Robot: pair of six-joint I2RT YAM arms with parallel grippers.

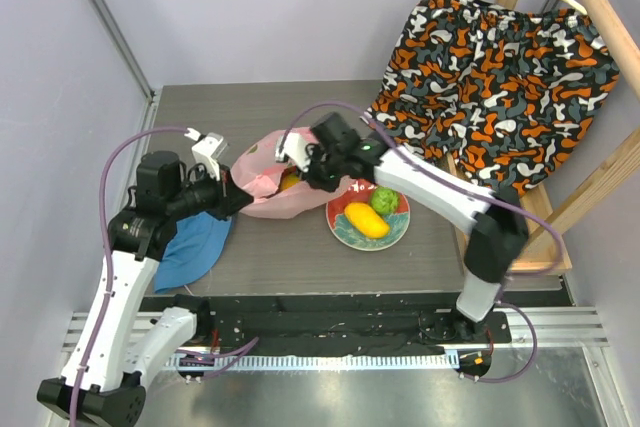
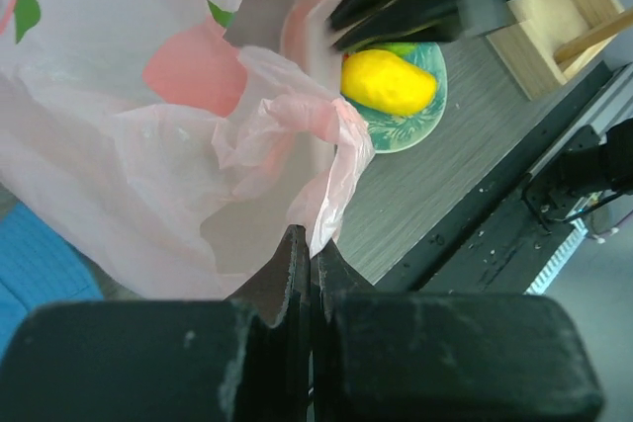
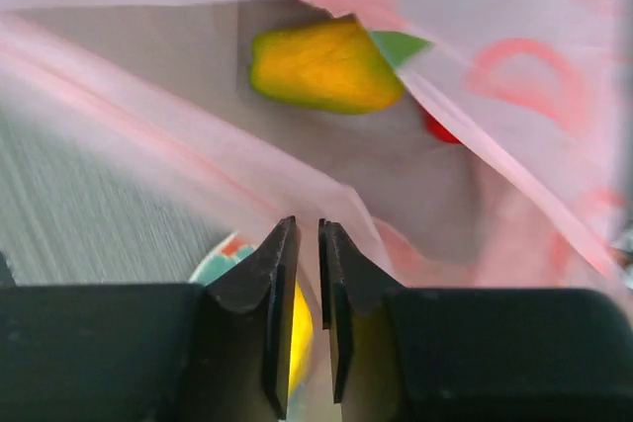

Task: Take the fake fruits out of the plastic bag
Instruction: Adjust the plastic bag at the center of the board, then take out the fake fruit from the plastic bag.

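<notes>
Blue hat (image 1: 195, 247): lies on the grey counter (image 1: 280, 262) at far left, under the left arm.
Left hand (image 2: 309, 244): jaws pressed together on the near rim of the plastic bag (image 1: 262, 185).
Plastic bag: pink, translucent, peach prints; slumped mid-counter, between hat and plate, its mouth open.
Fruit in bag: orange-yellow piece with green (image 3: 321, 66) and a red piece (image 3: 440, 128) just beside it, both inside.
Right hand (image 3: 308, 229): jaws narrow, a thin slit between them, at the bag's mouth; whether it nips the film cannot be told.
Plate (image 1: 345, 234): right of the bag, touching it; carries a yellow piece (image 1: 366, 219) and a green apple (image 1: 384, 200), side by side.
</notes>
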